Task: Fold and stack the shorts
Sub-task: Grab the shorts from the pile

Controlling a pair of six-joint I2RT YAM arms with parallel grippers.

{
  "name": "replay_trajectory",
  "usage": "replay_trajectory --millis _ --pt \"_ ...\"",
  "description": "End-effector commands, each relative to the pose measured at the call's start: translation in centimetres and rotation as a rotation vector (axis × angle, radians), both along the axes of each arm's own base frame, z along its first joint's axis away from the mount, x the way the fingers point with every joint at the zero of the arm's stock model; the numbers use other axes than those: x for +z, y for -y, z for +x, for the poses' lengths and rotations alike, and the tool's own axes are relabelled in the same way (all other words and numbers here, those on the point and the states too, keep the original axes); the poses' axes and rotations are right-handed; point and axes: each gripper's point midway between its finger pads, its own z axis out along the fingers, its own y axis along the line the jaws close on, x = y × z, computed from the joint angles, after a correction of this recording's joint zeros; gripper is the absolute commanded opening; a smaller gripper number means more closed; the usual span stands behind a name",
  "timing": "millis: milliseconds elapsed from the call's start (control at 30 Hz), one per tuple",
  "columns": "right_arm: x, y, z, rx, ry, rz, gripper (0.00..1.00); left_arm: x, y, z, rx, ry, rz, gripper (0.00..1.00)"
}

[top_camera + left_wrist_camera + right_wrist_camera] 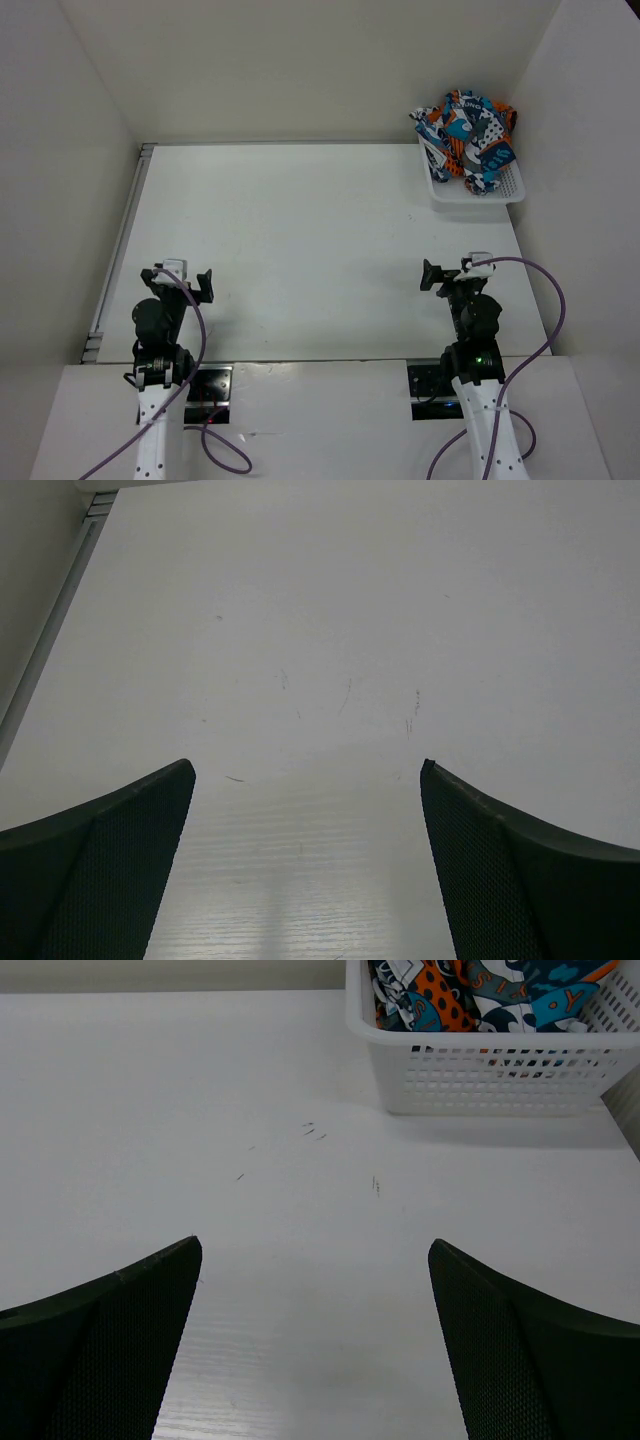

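The shorts (467, 130), in a teal-blue, orange, white and dark grey patchwork print, lie crumpled in a heap inside the white mesh basket (478, 193) at the far right of the table. They also show at the top of the right wrist view (480, 995). My left gripper (178, 281) is open and empty over the near left of the table; its fingers (110, 870) frame bare tabletop. My right gripper (455, 277) is open and empty over the near right, well short of the basket (500, 1075).
White walls close in the table on the left, back and right. A grey rail (118, 245) runs along the table's left edge. The white tabletop (320, 240) lies between the arms and the basket.
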Motion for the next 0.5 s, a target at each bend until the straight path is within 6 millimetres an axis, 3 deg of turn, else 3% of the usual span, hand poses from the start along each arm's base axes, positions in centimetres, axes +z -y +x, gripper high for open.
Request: replay_trajectory --millis 0,100,133,167,200,233,267,300,333,367,400,467 --pt "-0.6 0.3 0.3 -0.015 0.022 -0.005 0.98 -0.2 0.2 0.2 -0.012 0.023 0.007 1.0" --pt "-0.6 0.3 0.3 -0.015 0.022 -0.005 0.98 0.8 2.3 -0.2 -0.131 0.03 -0.001 1.0" --pt "-0.6 0.1 0.3 0.0 0.022 -0.005 0.98 0.7 6.3 -1.5 -0.366 0.007 -0.027 1.0" --pt "0.1 -0.6 0.3 0.055 0.04 -0.079 0.98 -0.2 7.5 -2.4 -0.434 -0.045 -0.054 1.0" --pt "0.7 -1.6 0.2 0.156 0.073 -0.286 1.0 0.2 8.5 -3.1 -0.493 -0.048 -0.063 1.0" --pt "2.3 -5.8 -0.8 0.416 0.18 -0.386 0.99 0.4 9.6 -3.8 -0.564 -0.052 -0.074 1.0" --pt "3.8 -6.7 -1.0 0.503 0.346 -0.793 1.0 1.0 10.8 -4.4 -0.651 -0.02 -0.068 1.0" --pt "3.5 -8.7 -2.1 0.644 0.504 -1.186 1.0 1.4 11.4 -4.9 -0.704 0.001 -0.062 1.0" --pt "1.7 -10.2 -3.0 0.742 0.657 -1.486 0.99 1.5 12.1 -5.5 -0.757 0.002 -0.067 1.0" --pt "3.4 -10.4 -2.9 0.656 0.789 -1.65 0.98 1.0 12.4 -5.5 -0.787 0.02 -0.059 1.0" --pt "5.1 -11.4 -3.6 0.68 0.838 -1.538 1.0 1.6 12.2 -4.8 -0.777 0.07 -0.026 1.0" --pt "7.3 -11.7 -4.3 0.644 0.916 -1.524 1.0 3.9 11.9 -4.0 -0.754 0.178 0.039 1.0"
